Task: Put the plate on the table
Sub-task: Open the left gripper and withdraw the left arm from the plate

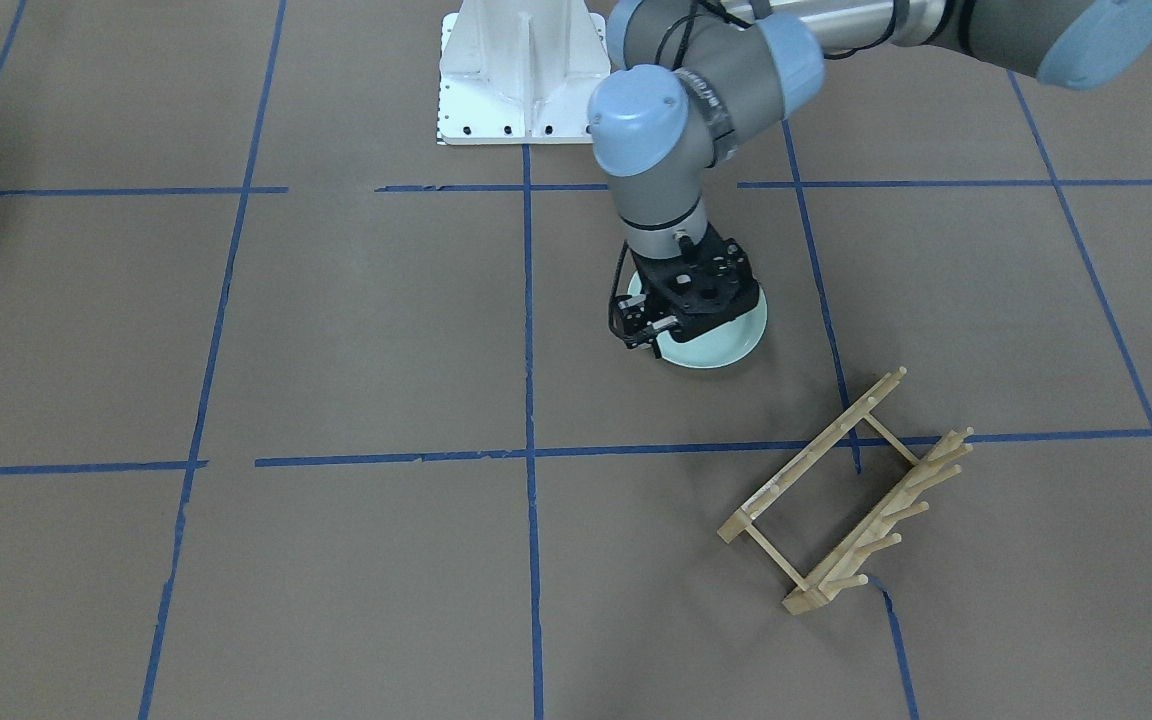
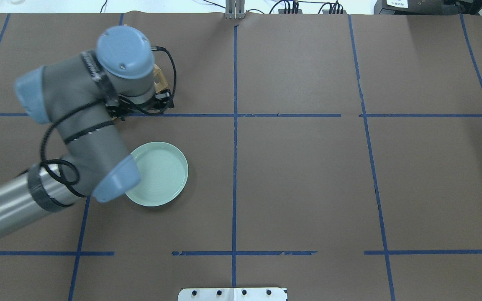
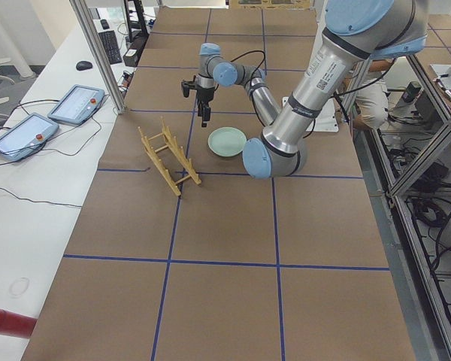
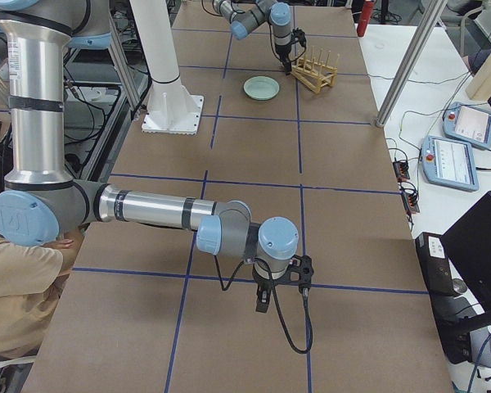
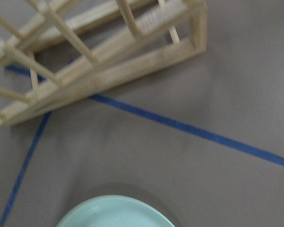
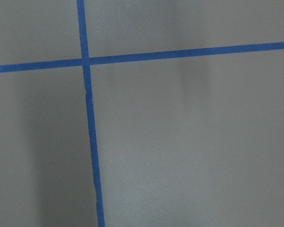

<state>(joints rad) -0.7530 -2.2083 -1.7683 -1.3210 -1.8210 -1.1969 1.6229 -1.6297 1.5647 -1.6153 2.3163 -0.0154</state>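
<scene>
Though plate [image 2: 159,173] lay flat on table [image 2: 308,175], left hand [image 3: 204,114] hung near it and rack [image 1: 846,490]; its grip was open and empty. Right hand [image 4: 262,301] far from both, fingers unclear.

— What stands along the side?
— A white bench [image 3: 60,173] with two teach pendants [image 3: 77,103] (cables trailing off them), a keyboard [image 3: 110,45] and a mouse [image 3: 84,65].
— Anything upright?
— An aluminium post [image 3: 98,56]. The light is even.

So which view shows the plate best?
Overhead exterior: the plate shows almost whole, face up. In the front-facing view, the left arm covers half; side views show it small; the left wrist catches only its rim, the right wrist nothing.
</scene>
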